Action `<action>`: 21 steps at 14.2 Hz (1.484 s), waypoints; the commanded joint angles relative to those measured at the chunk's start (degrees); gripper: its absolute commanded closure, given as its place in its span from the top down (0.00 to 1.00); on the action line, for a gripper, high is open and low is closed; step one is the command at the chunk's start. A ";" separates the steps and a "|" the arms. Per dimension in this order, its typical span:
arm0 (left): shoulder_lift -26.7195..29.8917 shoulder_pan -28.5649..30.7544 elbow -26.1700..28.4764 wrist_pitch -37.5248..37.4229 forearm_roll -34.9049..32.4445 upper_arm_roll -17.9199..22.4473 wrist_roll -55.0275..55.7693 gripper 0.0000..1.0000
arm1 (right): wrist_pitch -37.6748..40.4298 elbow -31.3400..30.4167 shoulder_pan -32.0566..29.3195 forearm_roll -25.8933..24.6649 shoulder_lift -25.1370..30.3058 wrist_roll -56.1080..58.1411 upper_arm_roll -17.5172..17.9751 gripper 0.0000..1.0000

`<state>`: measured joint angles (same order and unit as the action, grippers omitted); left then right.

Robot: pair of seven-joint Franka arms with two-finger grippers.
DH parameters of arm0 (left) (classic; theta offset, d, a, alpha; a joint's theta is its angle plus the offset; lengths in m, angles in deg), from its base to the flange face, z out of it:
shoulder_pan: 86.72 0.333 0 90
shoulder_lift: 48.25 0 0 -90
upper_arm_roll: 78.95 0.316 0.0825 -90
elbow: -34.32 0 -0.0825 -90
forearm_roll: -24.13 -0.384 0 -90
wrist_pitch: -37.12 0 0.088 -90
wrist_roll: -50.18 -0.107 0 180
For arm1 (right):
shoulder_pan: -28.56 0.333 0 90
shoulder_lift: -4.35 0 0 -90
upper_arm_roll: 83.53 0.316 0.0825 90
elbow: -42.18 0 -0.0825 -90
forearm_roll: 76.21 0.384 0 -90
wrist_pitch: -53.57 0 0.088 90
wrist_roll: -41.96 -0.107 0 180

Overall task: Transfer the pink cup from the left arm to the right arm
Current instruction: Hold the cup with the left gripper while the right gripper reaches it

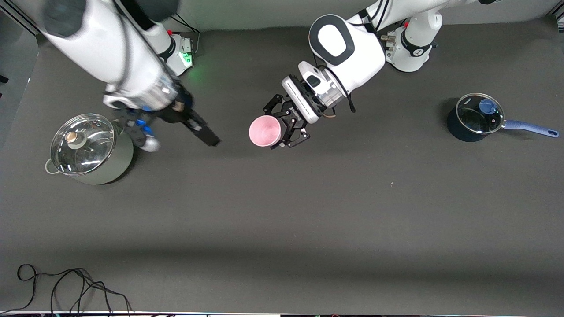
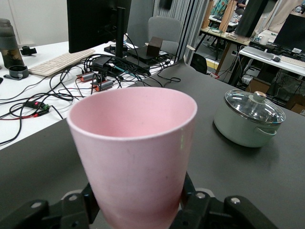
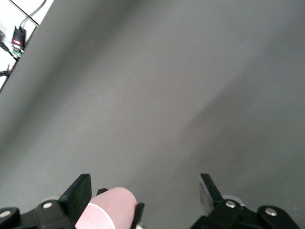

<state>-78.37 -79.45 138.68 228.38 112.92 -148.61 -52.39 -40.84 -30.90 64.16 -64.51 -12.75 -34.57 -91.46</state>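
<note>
So: left gripper (image 1: 288,125) is up over mid-table, jaws pinching the pink cup (image 1: 265,131) low on its body near the base. The cup is about upright, open mouth facing up. Prob deliberate: a low grip leaves the rim half of the cup free for the other hand.

Right gripper (image 1: 207,134) hangs over the table betw the cup and the lidded steel pot (image 1: 88,147), jaws spread wide, empty. In its wrist view the cup (image 3: 112,210) shows past one finger (image 3: 78,193), so not yet lined up betw them. Handover not started imo.

Blue saucepan (image 1: 476,118) sits at the left arm's end, well apart, irrelevant.
</note>
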 commanded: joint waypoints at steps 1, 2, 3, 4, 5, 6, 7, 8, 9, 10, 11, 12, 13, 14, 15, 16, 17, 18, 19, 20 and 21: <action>0.86 -1.13 -0.83 1.14 0.94 0.84 0.79 0.39 | 1.24 4.79 3.15 1.40 -3.90 -6.58 -0.86 1.00; 0.86 -1.13 -0.83 1.14 0.94 0.75 0.79 0.39 | 1.07 5.93 4.12 1.40 -4.86 -8.96 -0.77 1.00; 0.86 -1.13 -0.83 1.14 0.94 0.75 0.79 0.39 | 1.07 6.98 4.82 1.40 -5.74 -10.11 -0.68 1.00; 0.86 -1.13 -0.83 1.14 0.94 0.75 0.79 0.39 | 0.98 7.78 5.09 1.40 -6.53 -11.26 -0.24 1.00; 0.86 -1.13 -0.83 1.14 0.94 0.75 0.79 0.39 | 0.98 8.05 5.09 1.48 -7.15 -11.79 0.46 1.00; 0.86 -1.13 -0.83 1.14 0.94 0.75 0.79 0.39 | 0.98 8.05 5.09 1.83 -7.33 -11.36 0.81 1.00; 0.86 -1.13 -0.83 1.23 0.94 0.75 0.79 0.39 | 0.98 7.87 5.18 2.10 -7.42 -11.27 0.99 1.00; 0.86 -1.13 -0.83 1.40 0.94 0.75 0.79 0.39 | 0.98 7.87 5.18 2.97 -7.51 -11.27 0.99 1.00; 0.86 -1.13 -0.83 1.49 0.94 0.84 0.79 0.40 | 0.98 7.79 5.18 3.41 -7.51 -11.18 0.99 1.00; 0.86 -1.13 -0.83 1.58 0.94 0.75 0.79 0.40 | 0.98 7.78 5.18 3.51 -7.77 -11.27 1.08 1.00; 0.77 -1.13 -0.83 1.49 0.94 0.75 0.79 0.40 | 0.98 7.78 5.27 4.03 -7.86 -11.27 1.25 0.98; 0.77 -1.13 -0.83 1.58 0.94 0.75 0.79 0.40 | 0.98 7.52 5.27 4.21 -7.86 -11.01 1.69 0.66; 0.77 -1.13 -0.83 1.58 0.94 0.84 0.79 0.40 | 0.98 7.43 5.27 4.30 -7.86 -11.01 1.87 0.37; 0.77 -1.13 -0.83 1.58 0.94 0.84 0.79 0.40 | 0.89 7.43 5.27 4.30 -7.94 -11.09 2.39 0.35; 0.77 -1.13 -0.83 1.58 0.94 0.84 0.79 0.40 | 0.89 7.43 5.27 4.21 -8.21 -11.09 2.57 0.28; 0.77 -1.13 -0.83 1.49 0.94 0.84 0.79 0.40 | 0.89 7.43 5.35 4.12 -8.47 -11.01 2.57 0.00; 0.68 -1.13 -0.83 1.58 0.94 0.84 0.79 0.40 | 0.89 7.52 5.27 4.12 -8.47 -11.01 2.57 0.00; 0.68 -1.13 -0.83 1.58 0.94 0.84 0.79 0.40 | 0.89 7.61 5.27 4.21 -8.39 -10.92 2.57 0.00; 0.68 -1.13 -0.83 1.58 0.94 0.84 0.79 0.40 | 0.89 7.70 5.01 4.30 -8.39 -10.48 2.57 0.00; 0.68 -1.13 -0.83 1.58 0.94 0.84 0.79 0.42 | 0.98 7.70 5.00 4.30 -8.39 -9.52 2.49 0.00; 0.68 -1.13 -0.83 1.58 0.94 0.84 0.79 0.42 | 0.98 7.70 4.83 4.30 -8.30 -9.08 2.57 0.00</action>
<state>-78.36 -79.51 138.67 229.09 112.92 -148.50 -52.25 -40.91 -25.52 69.40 -61.49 -20.09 -44.50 -88.89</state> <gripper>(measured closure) 0.339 0.837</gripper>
